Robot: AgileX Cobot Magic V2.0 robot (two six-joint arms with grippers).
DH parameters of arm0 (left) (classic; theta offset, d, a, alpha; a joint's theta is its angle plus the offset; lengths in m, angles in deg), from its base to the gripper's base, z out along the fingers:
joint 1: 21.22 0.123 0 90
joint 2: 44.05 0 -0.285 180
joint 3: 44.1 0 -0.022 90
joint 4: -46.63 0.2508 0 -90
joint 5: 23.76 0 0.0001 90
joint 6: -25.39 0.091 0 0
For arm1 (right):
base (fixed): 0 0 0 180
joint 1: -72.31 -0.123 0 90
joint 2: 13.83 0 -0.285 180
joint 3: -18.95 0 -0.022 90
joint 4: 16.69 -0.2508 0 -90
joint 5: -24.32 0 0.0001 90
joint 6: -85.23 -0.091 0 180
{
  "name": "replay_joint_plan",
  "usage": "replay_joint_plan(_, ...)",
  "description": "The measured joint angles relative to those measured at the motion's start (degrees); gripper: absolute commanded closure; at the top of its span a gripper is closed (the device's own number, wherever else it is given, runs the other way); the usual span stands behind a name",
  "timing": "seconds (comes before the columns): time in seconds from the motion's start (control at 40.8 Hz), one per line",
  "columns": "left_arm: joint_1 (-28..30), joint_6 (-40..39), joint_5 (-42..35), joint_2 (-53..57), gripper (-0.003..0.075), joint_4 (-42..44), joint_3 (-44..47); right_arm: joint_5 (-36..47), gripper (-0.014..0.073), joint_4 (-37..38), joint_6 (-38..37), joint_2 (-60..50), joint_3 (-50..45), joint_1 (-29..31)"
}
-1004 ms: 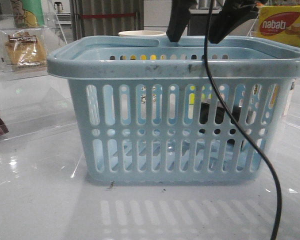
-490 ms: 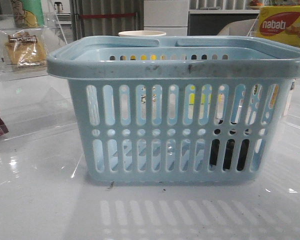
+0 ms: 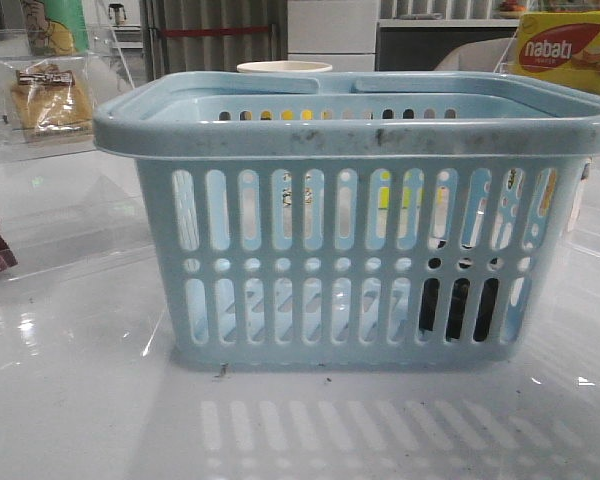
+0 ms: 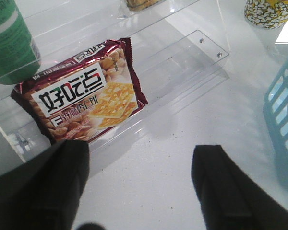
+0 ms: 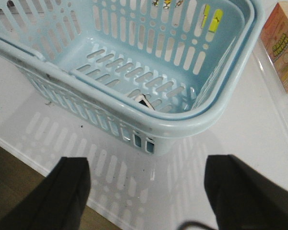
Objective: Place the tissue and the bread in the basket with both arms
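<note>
Now both pincers gape wide, holding nothing.
Beyond the right pincer (image 5: 146, 191) stands the light-blue slotted plastic basket (image 5: 182, 125), the nearly black tissue pack (image 3: 458, 308) inside; the left pincer (image 4: 140, 184) hovers near a red biscuit packet (image 4: 84, 98).

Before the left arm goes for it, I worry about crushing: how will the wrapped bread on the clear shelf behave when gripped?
The bread looks soft, so it would likely squash under a firm pinch. Its clear wrapper looks loose and glossy, so it may crinkle and slip in the end effector. It seems light for its size, and may slide on the clear shelf if nudged.
</note>
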Motion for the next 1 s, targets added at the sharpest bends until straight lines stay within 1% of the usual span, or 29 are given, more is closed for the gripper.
replay_joint_plan(0.147,0.0,0.0,-0.1,-4.4,0.0143,-0.7,-2.5,0.0,0.0001,0.0,0.0,-0.6,-0.3,0.0)
replay_joint_plan(0.245,0.0,0.0,-0.1,-8.2,0.0144,-1.2,-5.7,0.0,0.0001,0.0,0.0,-0.6,-0.3,0.0)
replay_joint_plan(0.392,0.0,0.0,-0.3,-16.0,0.0146,-1.6,-13.0,0.0,0.0001,0.0,0.0,-0.6,-0.3,0.0)
replay_joint_plan(0.539,2.0,0.0,-0.5,-25.2,0.0148,-2.3,-22.1,0.0,0.0001,0.0,0.0,-0.6,-0.3,0.0)
replay_joint_plan(0.808,5.7,0.0,-1.3,-41.1,0.0148,-12.2,-38.4,0.0,0.0001,0.0,0.0,-0.6,-0.3,0.0)
replay_joint_plan(1.004,6.2,0.0,-4.7,-49.6,0.0148,-17.7,-45.7,0.0,0.0001,0.0,0.0,-0.6,-0.3,0.0)
